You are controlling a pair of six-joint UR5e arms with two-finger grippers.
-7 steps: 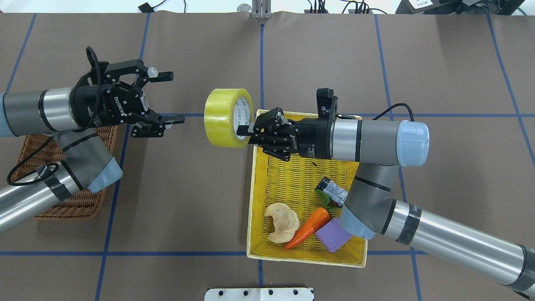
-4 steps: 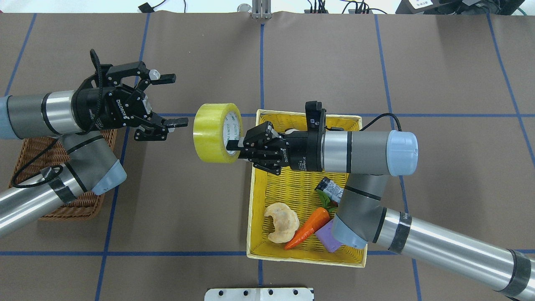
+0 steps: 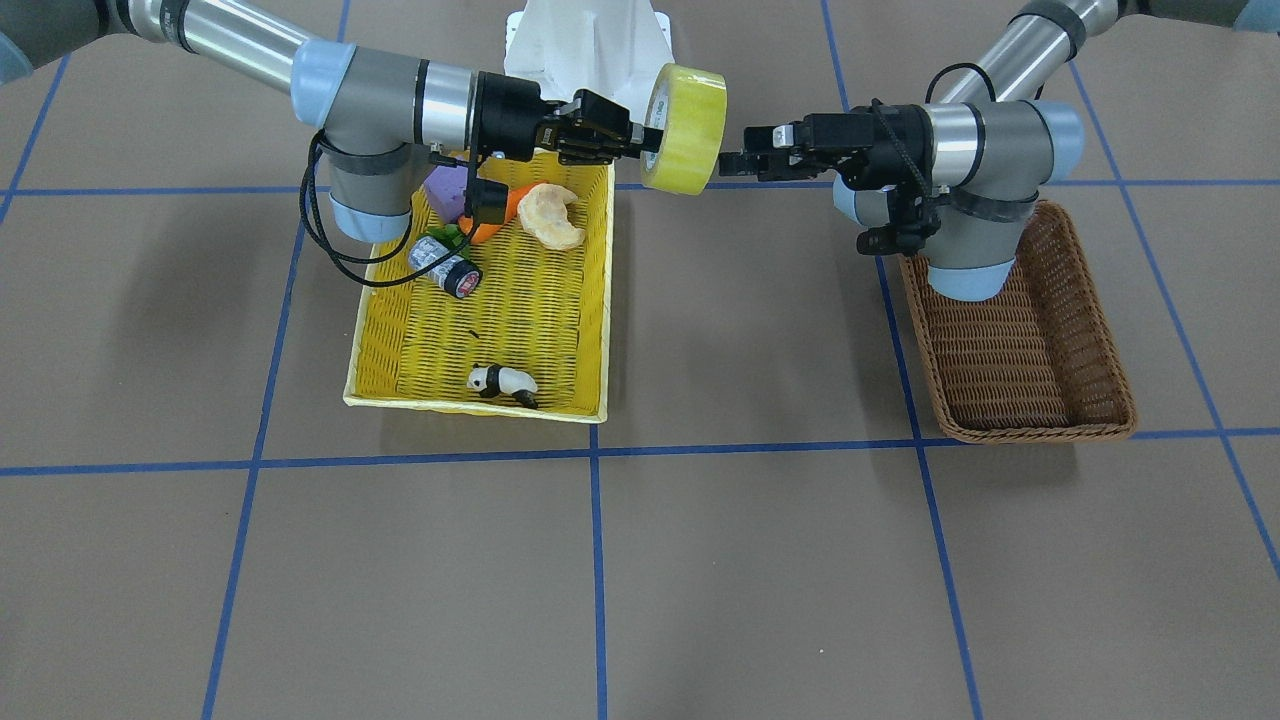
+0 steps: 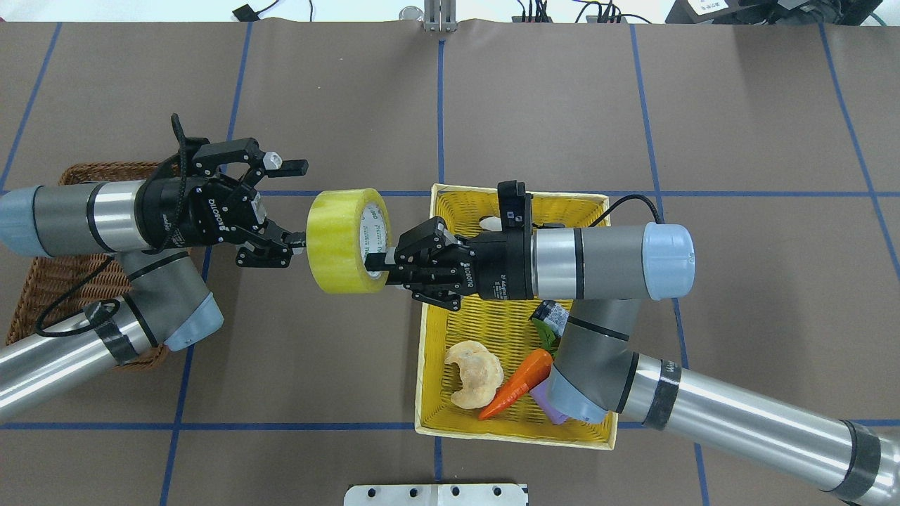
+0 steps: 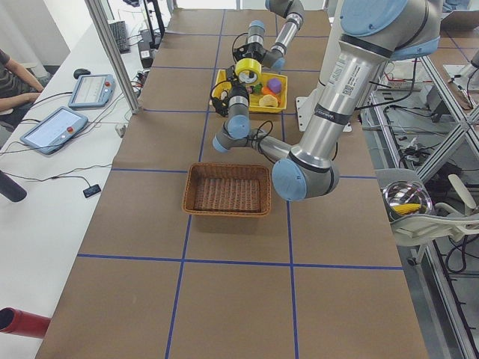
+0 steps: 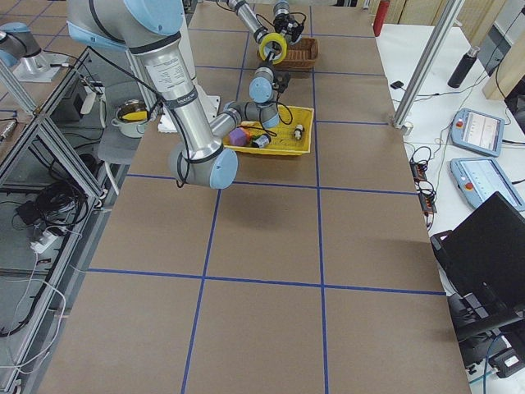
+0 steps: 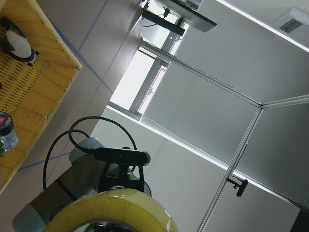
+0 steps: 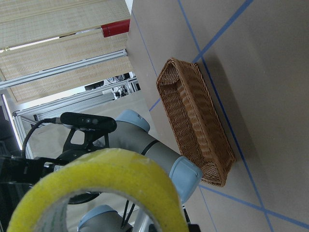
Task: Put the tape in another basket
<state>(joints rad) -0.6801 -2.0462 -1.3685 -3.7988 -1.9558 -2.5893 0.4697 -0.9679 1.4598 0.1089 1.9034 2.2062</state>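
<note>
Yellow basket (image 4: 426,351) under my right forearm. Right hand (image 4: 378,264) clenched on tape (image 4: 341,239) wall, one finger inside core. Roll on edge, in air over bare tabletop (image 4: 316,393), between both baskets. Left hand (image 4: 297,204) spread wide just beside tape's other face, not gripping. Brown basket (image 3: 1100,330) beneath left arm, apart from tape.

Counted 1 ea.: tape (image 4: 337,239), brown basket (image 3: 1010,370), yellow basket (image 3: 440,350), carrot (image 4: 520,383), can (image 3: 445,265), purple block (image 3: 445,190), panda fig. (image 3: 503,382), pale cracker (image 4: 474,372).
</note>
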